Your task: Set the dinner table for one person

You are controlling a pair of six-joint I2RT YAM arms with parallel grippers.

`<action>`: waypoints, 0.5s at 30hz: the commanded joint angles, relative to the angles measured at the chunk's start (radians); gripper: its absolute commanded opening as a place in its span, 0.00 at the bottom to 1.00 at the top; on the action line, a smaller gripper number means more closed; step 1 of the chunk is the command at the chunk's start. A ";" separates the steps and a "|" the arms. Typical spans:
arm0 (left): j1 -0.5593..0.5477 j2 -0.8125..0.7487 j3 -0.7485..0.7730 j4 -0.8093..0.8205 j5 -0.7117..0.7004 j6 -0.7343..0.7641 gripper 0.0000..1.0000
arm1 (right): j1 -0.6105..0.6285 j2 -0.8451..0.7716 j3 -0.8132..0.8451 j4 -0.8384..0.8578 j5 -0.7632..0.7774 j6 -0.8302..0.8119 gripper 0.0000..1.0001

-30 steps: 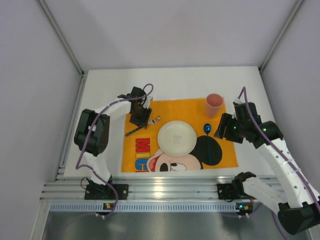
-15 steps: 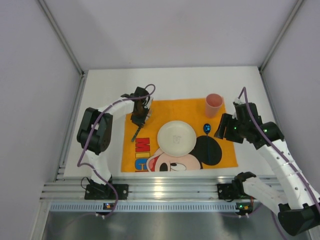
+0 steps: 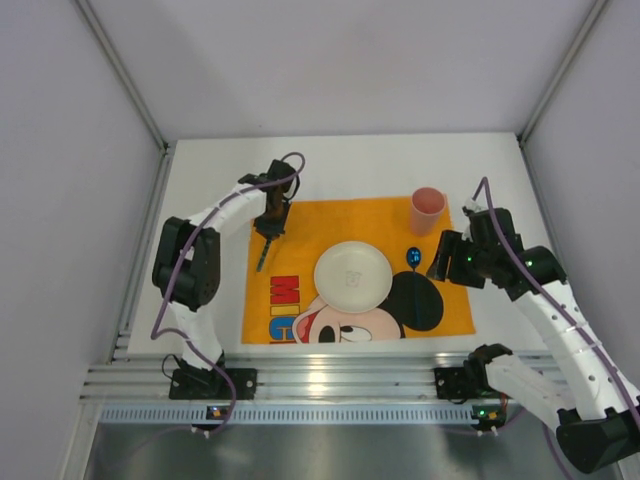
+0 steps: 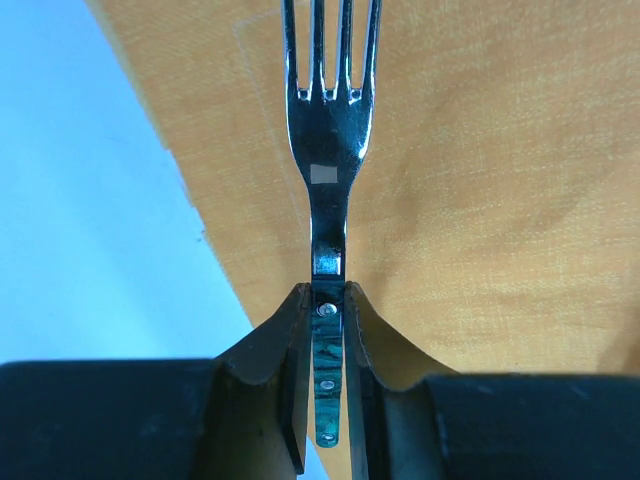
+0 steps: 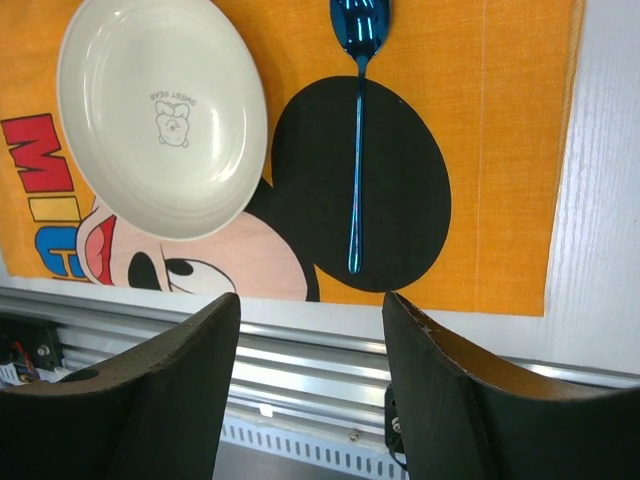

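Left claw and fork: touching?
Touching. The left wrist view shows the left claw with both fingers pressed against the handle of the fork, no gap on either side.

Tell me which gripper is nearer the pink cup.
Right. The right gripper hovers open by the pink cup, on its near side; the left gripper is across the white plate, over the left edge of the orange mat, gripping a fork.

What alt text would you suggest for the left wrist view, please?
The left gripper clamps a metal fork by its green handle, tines pointing away, with the orange mat behind it. The white table shows at left.
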 commanded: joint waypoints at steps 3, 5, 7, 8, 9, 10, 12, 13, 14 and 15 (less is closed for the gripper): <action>0.002 -0.128 0.049 -0.090 -0.010 -0.129 0.00 | -0.013 -0.031 -0.021 0.045 -0.030 -0.034 0.60; 0.000 -0.176 -0.001 -0.086 0.034 -0.221 0.00 | -0.014 -0.035 -0.035 0.047 -0.039 -0.042 0.60; -0.003 -0.244 -0.102 -0.046 0.091 -0.313 0.00 | -0.013 -0.046 -0.046 0.048 -0.045 -0.046 0.60; -0.006 -0.272 -0.141 -0.025 0.102 -0.339 0.00 | -0.014 -0.048 -0.050 0.047 -0.047 -0.049 0.60; -0.009 -0.296 -0.185 -0.002 0.111 -0.365 0.00 | -0.014 -0.055 -0.055 0.045 -0.050 -0.052 0.60; -0.012 -0.341 -0.269 0.046 0.122 -0.390 0.00 | -0.014 -0.055 -0.056 0.045 -0.054 -0.052 0.60; -0.015 -0.378 -0.342 0.086 0.160 -0.431 0.00 | -0.013 -0.060 -0.056 0.044 -0.060 -0.060 0.60; -0.021 -0.408 -0.401 0.120 0.163 -0.445 0.00 | -0.014 -0.060 -0.058 0.042 -0.063 -0.066 0.60; -0.023 -0.424 -0.428 0.134 0.163 -0.450 0.00 | -0.014 -0.060 -0.056 0.038 -0.065 -0.069 0.60; -0.026 -0.436 -0.452 0.147 0.160 -0.454 0.00 | -0.014 -0.061 -0.056 0.036 -0.068 -0.075 0.60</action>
